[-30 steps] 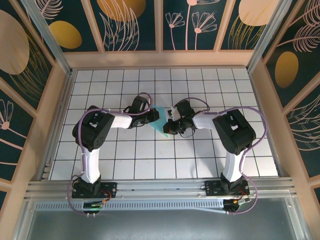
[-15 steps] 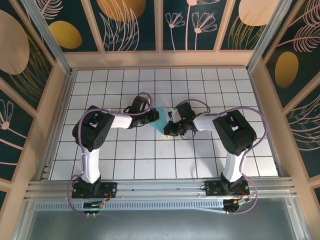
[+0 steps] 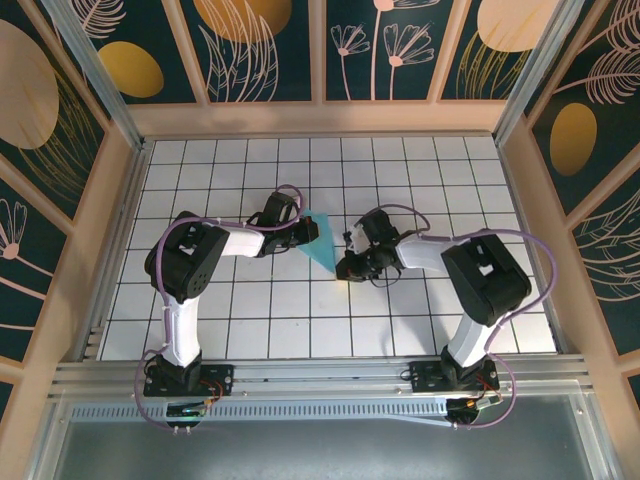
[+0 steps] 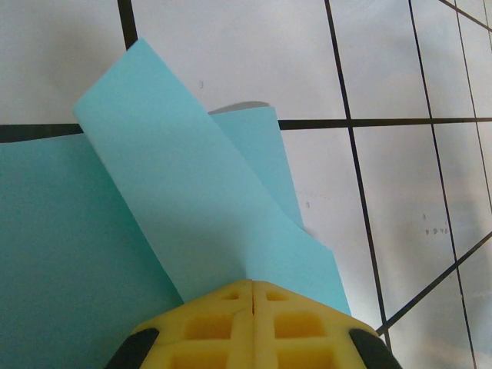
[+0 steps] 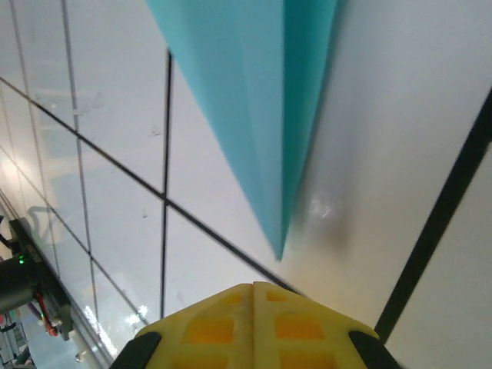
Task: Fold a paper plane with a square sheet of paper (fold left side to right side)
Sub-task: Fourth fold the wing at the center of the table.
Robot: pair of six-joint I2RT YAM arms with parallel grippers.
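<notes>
The turquoise-blue sheet of paper [image 3: 322, 243] lies on the white grid table, folded into a narrow wedge with its point toward the near side. My left gripper [image 3: 305, 238] is shut, with its yellow fingertips set on the wedge's left part. In the left wrist view a folded flap [image 4: 192, 207] runs from the gripper [image 4: 252, 284] up and to the left, over a flat layer. My right gripper [image 3: 345, 268] is shut and holds nothing. It sits just off the paper's sharp point [image 5: 278, 252], and a small gap separates the point from the gripper [image 5: 252, 286].
The white grid table [image 3: 260, 320] is walled by a wooden frame with patterned panels [image 3: 300, 60]. A metal rail [image 3: 320, 375] carrying both arm bases runs along the near edge. Purple cables loop off both arms.
My right gripper has slid off the paper toward the near side, stopping past the paper's point, and the right arm's elbow swung right. The left gripper has stayed put on the paper.
</notes>
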